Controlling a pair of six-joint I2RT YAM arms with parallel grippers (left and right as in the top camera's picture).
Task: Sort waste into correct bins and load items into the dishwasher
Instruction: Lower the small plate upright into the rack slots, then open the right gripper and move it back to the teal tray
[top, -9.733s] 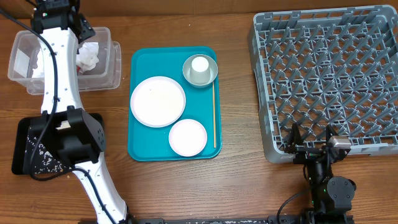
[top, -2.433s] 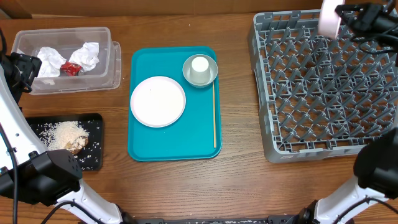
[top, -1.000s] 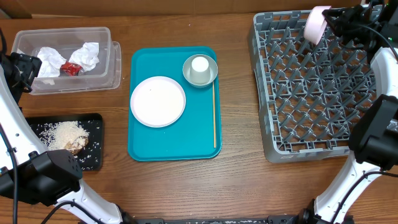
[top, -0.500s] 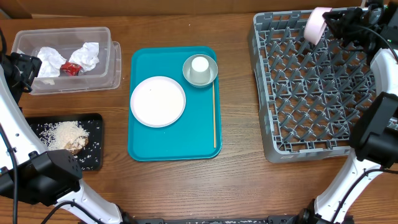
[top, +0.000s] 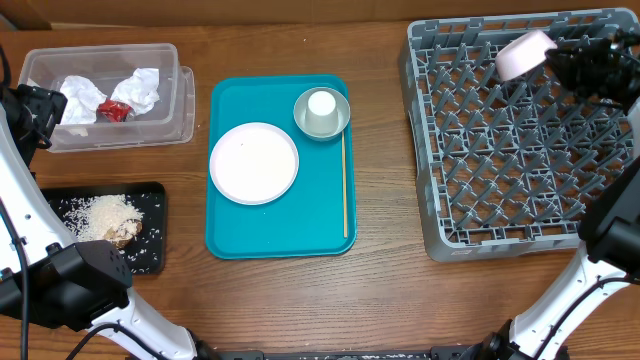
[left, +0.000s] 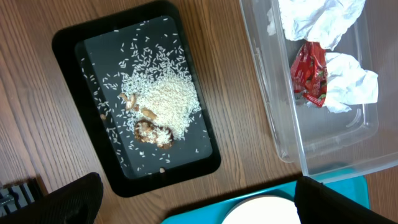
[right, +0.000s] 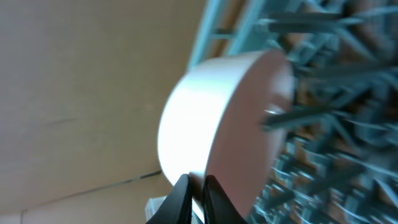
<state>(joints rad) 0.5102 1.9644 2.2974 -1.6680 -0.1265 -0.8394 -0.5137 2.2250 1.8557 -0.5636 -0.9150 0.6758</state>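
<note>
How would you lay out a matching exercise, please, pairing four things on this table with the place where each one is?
Things:
1. small plate
2. white cup
3. red wrapper
4. rice pile

Places:
A. in the clear tub
B. on the black tray
C. gripped by the right hand, at the dish rack
D. in the bowl on the teal tray

Pairs: 1-C, 2-D, 3-A, 4-B

Large plate (top: 254, 163) and cup (top: 321, 104) in bowl (top: 343, 113) are set on the serving tray (top: 228, 225). Tub (top: 162, 116) and flat tray (top: 150, 203) are placed left of it, dish rack (top: 520, 150) and small plate (top: 522, 55) right.
</note>
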